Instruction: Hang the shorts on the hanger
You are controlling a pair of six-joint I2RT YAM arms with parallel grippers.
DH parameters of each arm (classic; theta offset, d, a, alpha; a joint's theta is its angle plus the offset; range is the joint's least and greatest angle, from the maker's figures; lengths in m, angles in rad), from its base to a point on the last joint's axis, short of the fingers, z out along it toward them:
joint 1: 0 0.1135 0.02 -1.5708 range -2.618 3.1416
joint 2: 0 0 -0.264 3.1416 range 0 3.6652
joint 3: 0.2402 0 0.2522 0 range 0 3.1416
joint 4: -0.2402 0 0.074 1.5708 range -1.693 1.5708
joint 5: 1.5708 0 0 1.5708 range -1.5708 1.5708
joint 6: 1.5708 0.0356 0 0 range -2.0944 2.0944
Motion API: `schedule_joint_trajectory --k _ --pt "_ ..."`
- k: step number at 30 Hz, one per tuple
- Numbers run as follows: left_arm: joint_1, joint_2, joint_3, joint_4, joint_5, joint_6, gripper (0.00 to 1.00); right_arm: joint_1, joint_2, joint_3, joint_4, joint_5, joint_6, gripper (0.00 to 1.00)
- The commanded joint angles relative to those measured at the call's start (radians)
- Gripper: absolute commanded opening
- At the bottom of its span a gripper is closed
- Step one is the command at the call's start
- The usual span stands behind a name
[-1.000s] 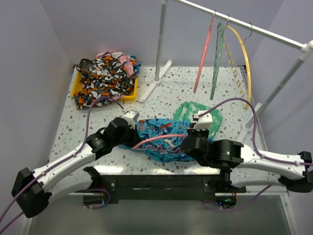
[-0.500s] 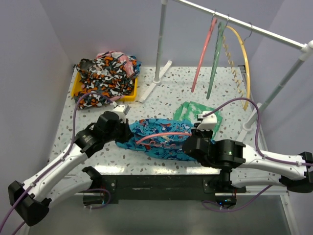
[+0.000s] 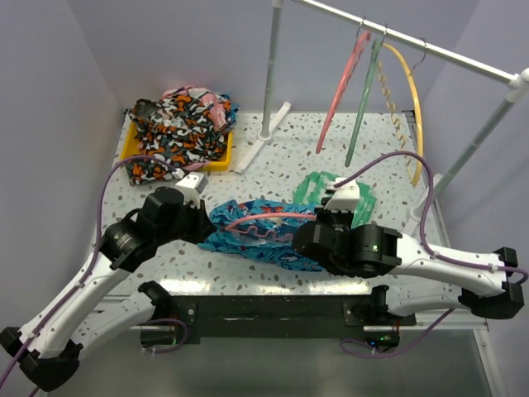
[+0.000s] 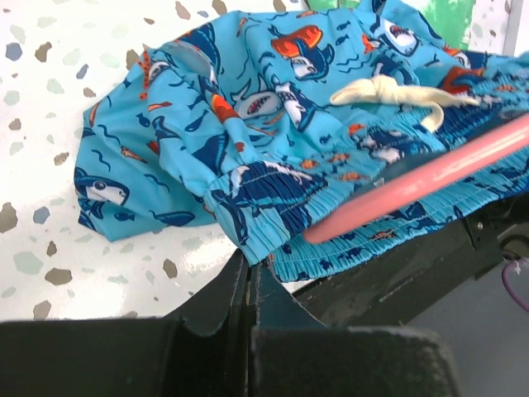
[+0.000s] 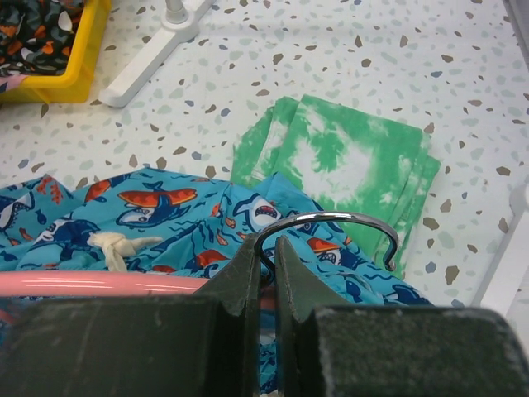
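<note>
Pink hanger (image 3: 263, 219) lies left-to-right across the shorts (image 3: 248, 245).

The counter (image 3: 314, 157) is viewed from above and behind, toward 12 o'clock. Close wrist views are aimed toward 1 o'clock (left) and 12 o'clock (right). The shorts (image 4: 207, 124) are shared by all.
</note>
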Motion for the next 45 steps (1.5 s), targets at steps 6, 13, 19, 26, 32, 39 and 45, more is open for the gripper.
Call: schedule_joint_trajectory --k 6,13,19,26,32,39,45 --pt "0.009 -0.018 0.159 -0.095 0.134 0.003 0.0 0.014 0.11 0.135 0.002 0.15 0.075 0.0" --pt "0.008 0.008 0.265 -0.129 0.226 -0.115 0.0 0.042 0.154 0.183 0.161 0.183 -0.051 0.0" --pt "0.008 0.031 0.447 -0.224 0.154 -0.235 0.0 0.043 0.216 0.247 0.194 0.224 -0.108 0.0" --pt "0.008 0.028 0.549 -0.345 0.026 -0.263 0.0 0.043 0.256 0.31 0.202 0.269 -0.149 0.0" --pt "0.008 -0.01 0.411 -0.237 0.164 -0.336 0.0 0.056 0.32 0.365 0.432 0.221 -0.356 0.0" --pt "0.008 0.002 0.397 -0.142 0.152 -0.376 0.0 0.06 0.386 0.459 0.663 0.16 -0.623 0.0" --pt "0.009 0.061 0.493 -0.103 0.021 -0.381 0.0 0.06 0.458 0.54 0.818 0.063 -0.798 0.0"
